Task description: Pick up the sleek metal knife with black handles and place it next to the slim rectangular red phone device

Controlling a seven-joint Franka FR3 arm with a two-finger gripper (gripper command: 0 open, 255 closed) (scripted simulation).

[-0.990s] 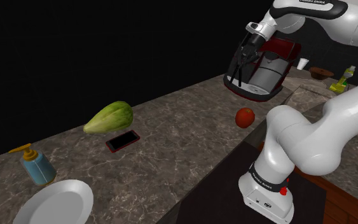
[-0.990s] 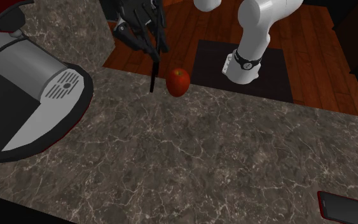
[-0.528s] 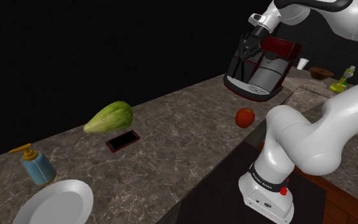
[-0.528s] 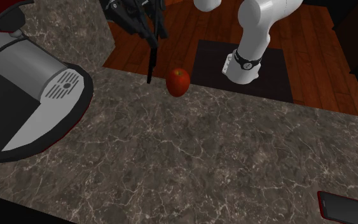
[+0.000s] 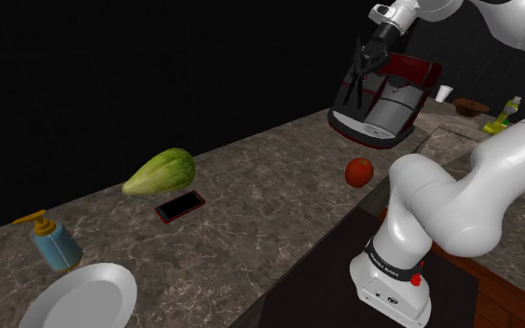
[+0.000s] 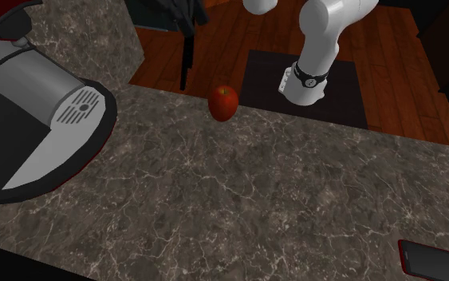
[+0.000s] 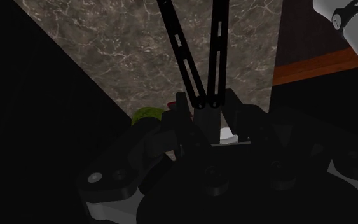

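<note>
- Knife (image 5: 351, 91) is hanging in the air from the pincer (image 5: 365, 56), its long end pointing down, clear of the bench (image 5: 251, 247) and showing in front of the coffee machine in the shoulder view.
- Bench, a dark veined stone top, is running across the shoulder view and is carrying all the other things.
- White arm (image 5: 437, 205) is rising from the shoulder view's lower right and is arching over to the top edge.
- Red and grey coffee machine (image 5: 388, 101) is standing at the far end of the bench.
- Green lettuce head (image 5: 160, 171) is lying just behind the phone.
- White plate (image 5: 81, 298) is sitting at the near end of the bench, by the shoulder view's lower left.
- Blue soap bottle (image 5: 53, 242) with a yellow pump is standing upright just beside the plate.
- Red phone (image 5: 180, 206) is lying flat just beside the lettuce head, well apart from the knife.
- Red apple (image 5: 360, 171) is resting near the bench edge; in the second exterior view the knife (image 6: 185, 64) is hanging just to the left of it.
- Pincer (image 7: 199, 111) is clamping the knife (image 7: 182, 57): in the wrist view the black fingers are pressing on the joined end of two slim black bars that are fanning out toward the bench.
</note>
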